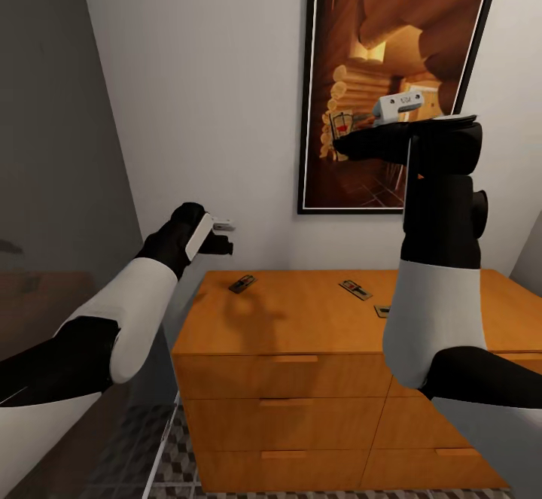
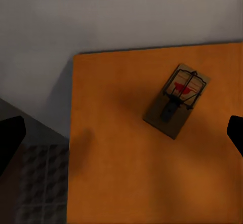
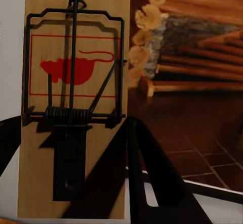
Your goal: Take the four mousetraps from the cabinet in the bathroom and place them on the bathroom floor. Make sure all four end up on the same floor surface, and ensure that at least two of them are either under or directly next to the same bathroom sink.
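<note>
- Mousetraps are the task items: your right gripper (image 1: 348, 132) is pinching one mousetrap (image 3: 73, 102), holding it high above the cabinet (image 1: 301, 326) and in front of the framed picture (image 1: 399, 85) on the wall.
- In the right wrist view the held trap stands on end between the dark fingers (image 3: 152, 178), with its wire bar, spring and red mouse print facing the camera.
- Your left gripper (image 1: 220, 234) hangs over the cabinet's left end with nothing between its fingers; in the left wrist view the fingertips (image 2: 10, 140) sit far apart at the frame edges, so treat it as spread.
- Directly below it, one trap (image 2: 177, 100) lies flat on the cabinet top near the left rear corner.
- A second trap (image 1: 354, 289) lies flat near the middle of the cabinet top, and a third (image 1: 382, 311) shows partly beside your right forearm.
- Progress, as judged: no trap is seen on the bathroom floor (image 1: 177, 461), visible at the cabinet's lower left. One is lifted; three remain on the cabinet.
- Remaining: carry all four to the floor, with at least two placed under or next to a sink.
</note>
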### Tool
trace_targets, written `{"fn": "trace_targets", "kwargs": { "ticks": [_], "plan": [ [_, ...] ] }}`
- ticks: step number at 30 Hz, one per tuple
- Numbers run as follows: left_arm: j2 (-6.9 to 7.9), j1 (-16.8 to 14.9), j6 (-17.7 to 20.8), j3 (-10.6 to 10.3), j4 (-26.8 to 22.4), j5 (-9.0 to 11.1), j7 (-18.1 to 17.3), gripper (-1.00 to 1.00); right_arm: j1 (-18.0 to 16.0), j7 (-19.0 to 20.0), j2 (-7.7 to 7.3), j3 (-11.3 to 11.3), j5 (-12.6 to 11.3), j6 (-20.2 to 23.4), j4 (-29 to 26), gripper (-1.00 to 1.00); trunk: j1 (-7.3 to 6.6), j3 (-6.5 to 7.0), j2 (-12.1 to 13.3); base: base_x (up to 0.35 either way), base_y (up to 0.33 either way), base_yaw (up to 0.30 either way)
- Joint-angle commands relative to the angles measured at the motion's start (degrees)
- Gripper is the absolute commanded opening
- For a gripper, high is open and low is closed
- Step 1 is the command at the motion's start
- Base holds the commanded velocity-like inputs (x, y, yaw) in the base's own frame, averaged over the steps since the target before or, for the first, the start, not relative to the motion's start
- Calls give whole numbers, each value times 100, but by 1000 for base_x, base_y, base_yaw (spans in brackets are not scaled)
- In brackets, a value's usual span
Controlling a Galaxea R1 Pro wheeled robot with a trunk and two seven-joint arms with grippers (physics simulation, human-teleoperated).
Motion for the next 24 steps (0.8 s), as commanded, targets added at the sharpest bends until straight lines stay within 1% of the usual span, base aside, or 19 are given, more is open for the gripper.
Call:
{"fn": "trace_targets", "kwargs": {
  "ticks": [1,4,8,17,20,24],
  "plan": [
    [3,-53,19,-25,71,60,47,100,-9,46,9,-10,42,19,9,-100,0,-7,-4,0,0,0],
    [-1,-174,19,-25,313,65,37,100,-13,46,16,-9,41,19,53,-100,0,-7,-4,0,0,0],
    [-16,-259,19,-22,540,63,24,100,-16,47,21,-8,41,19,140,-100,0,-7,-4,0,0,0],
    [-44,-305,19,-15,725,48,-9,100,-19,49,30,-7,28,19,292,-100,0,-7,-4,0,0,0],
    [-48,-308,19,-22,781,46,-93,100,-32,51,31,-7,21,19,312,-100,0,-7,-4,0,0,0],
    [-56,-311,19,-35,814,40,-321,100,-59,53,35,-7,17,19,344,-100,0,-7,-4,0,0,0]
  ]
}}
